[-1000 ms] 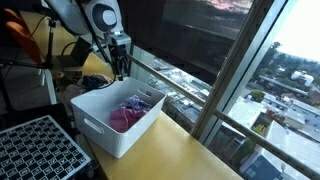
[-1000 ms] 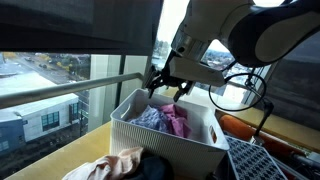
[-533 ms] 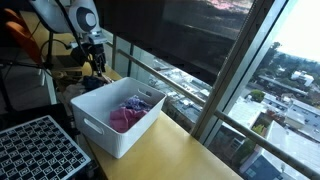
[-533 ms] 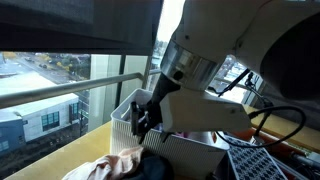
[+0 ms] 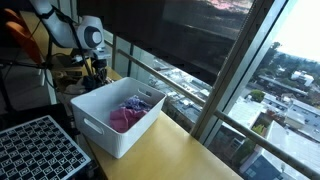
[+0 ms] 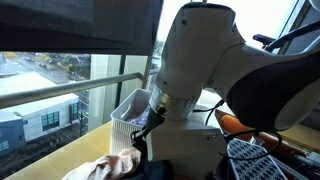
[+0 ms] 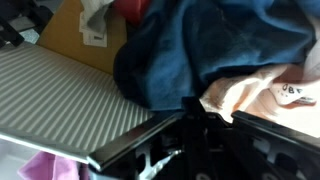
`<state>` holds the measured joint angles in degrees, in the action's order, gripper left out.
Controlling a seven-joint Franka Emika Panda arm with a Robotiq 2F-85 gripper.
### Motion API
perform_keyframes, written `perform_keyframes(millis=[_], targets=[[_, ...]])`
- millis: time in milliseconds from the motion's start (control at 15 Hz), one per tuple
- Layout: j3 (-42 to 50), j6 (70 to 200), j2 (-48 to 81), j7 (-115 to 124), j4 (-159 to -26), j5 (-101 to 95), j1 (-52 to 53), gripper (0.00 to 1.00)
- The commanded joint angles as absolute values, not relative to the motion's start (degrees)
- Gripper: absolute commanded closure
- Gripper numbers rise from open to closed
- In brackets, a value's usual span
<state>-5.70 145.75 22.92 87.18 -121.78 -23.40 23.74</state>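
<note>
My pincer (image 7: 192,128) hangs just over a heap of clothes beside the white plastic basket (image 7: 60,90). The big dark blue cloth (image 7: 200,50) lies on the heap. The soft peach cloth (image 7: 255,95) touches it, right by the pincer tips. The tips are too dark, so I cannot tell if they are clenched or released. Pink and purple clothes (image 5: 128,110) lie in the basket on the yellow table (image 5: 180,150).

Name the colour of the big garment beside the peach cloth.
Dark blue garment; clearest in the wrist view.
</note>
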Motion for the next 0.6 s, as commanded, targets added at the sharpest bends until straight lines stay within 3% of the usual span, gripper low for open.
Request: perform_keyframes(millis=[0, 533], targets=[[-4.6, 146.7, 24.1, 85.4, -120.0, -21.9, 23.2, 1.00], [-2.7, 147.2, 22.3, 82.7, -122.3, -20.3, 19.5, 1.00]])
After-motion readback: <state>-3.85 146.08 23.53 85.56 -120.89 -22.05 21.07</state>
